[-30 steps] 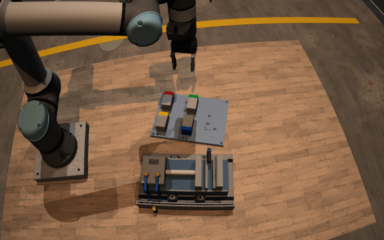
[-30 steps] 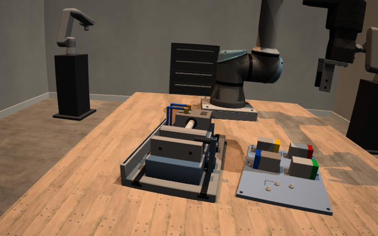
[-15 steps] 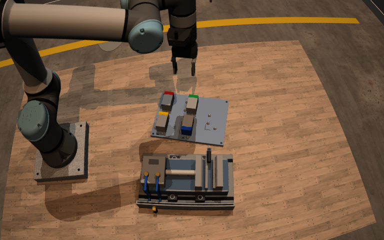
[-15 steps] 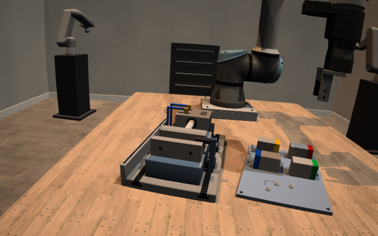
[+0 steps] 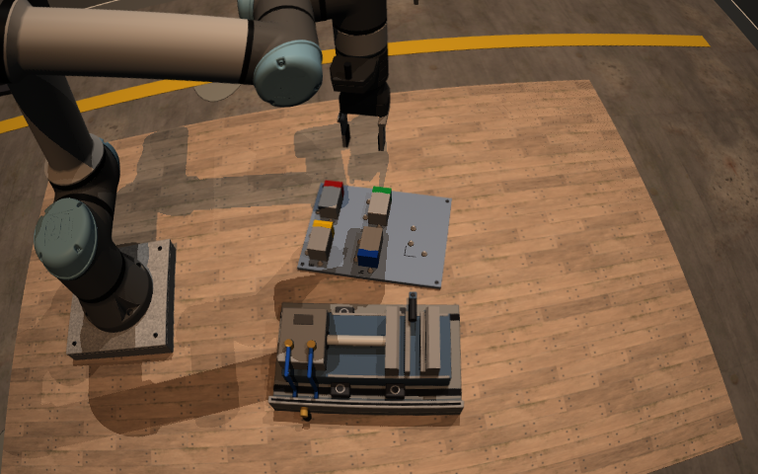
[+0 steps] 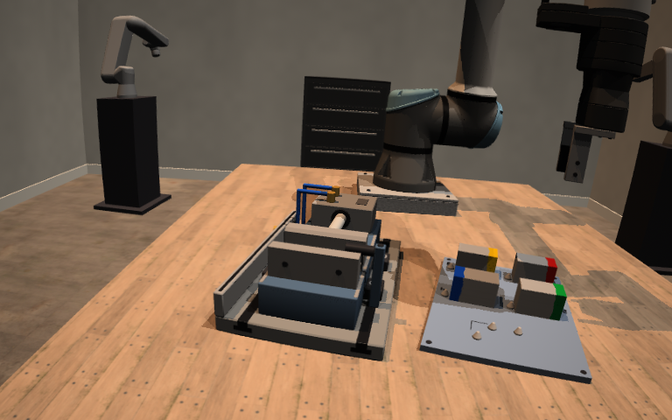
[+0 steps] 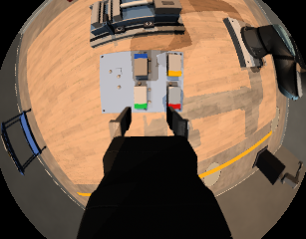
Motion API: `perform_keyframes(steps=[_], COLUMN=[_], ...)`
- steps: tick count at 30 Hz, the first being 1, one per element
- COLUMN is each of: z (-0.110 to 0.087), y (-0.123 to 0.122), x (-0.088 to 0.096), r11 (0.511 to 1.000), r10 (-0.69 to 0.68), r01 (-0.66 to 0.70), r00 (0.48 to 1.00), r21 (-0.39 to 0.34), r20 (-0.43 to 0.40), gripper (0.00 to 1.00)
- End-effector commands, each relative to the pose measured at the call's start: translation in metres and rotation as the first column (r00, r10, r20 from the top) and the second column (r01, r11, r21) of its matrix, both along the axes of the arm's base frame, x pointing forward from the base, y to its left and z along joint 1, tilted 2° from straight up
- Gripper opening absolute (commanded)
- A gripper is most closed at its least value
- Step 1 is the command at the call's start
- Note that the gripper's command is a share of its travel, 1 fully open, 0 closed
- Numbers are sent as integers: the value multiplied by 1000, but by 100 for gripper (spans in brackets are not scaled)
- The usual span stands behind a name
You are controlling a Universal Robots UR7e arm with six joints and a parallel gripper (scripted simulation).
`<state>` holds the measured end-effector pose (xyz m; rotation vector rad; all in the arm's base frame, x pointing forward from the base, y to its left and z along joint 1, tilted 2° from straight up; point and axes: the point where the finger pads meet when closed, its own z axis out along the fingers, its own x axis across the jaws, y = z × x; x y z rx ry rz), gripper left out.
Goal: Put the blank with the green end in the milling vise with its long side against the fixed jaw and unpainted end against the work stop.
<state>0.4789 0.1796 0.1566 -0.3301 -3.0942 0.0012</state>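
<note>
The blank with the green end (image 5: 379,205) (image 6: 539,297) (image 7: 141,98) lies on the grey plate (image 5: 424,234) (image 6: 516,348) (image 7: 113,100), at its far side in the top view. My gripper (image 5: 362,140) (image 6: 571,161) (image 7: 149,114) is open and empty. It hangs high above the table, just beyond the plate's far edge. The milling vise (image 5: 365,357) (image 6: 308,281) (image 7: 136,12) stands in front of the plate with nothing between its jaws. Its work stop (image 5: 413,306) (image 6: 360,248) is a short dark rod. The fixed jaw (image 5: 436,346) (image 6: 312,264) is the block without hoses.
Three other blanks lie on the plate: red end (image 5: 330,199) (image 6: 535,267) (image 7: 174,98), yellow end (image 5: 320,239) (image 6: 476,256) (image 7: 174,66), blue end (image 5: 369,245) (image 6: 478,285) (image 7: 141,66). Small pegs (image 5: 412,242) (image 6: 492,325) stand on the plate's bare part. The arm's base (image 5: 118,305) stands to the left.
</note>
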Motion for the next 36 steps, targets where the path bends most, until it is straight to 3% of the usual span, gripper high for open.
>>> perform_keyframes(steps=[1, 36], z=[6, 13], y=[0, 0], x=[1, 1], r11=[1000, 1000], r10=[0, 0], r01=[0, 0], r00=[1000, 1000], r21=[0, 0], r20=[2, 2], gripper=[100, 100])
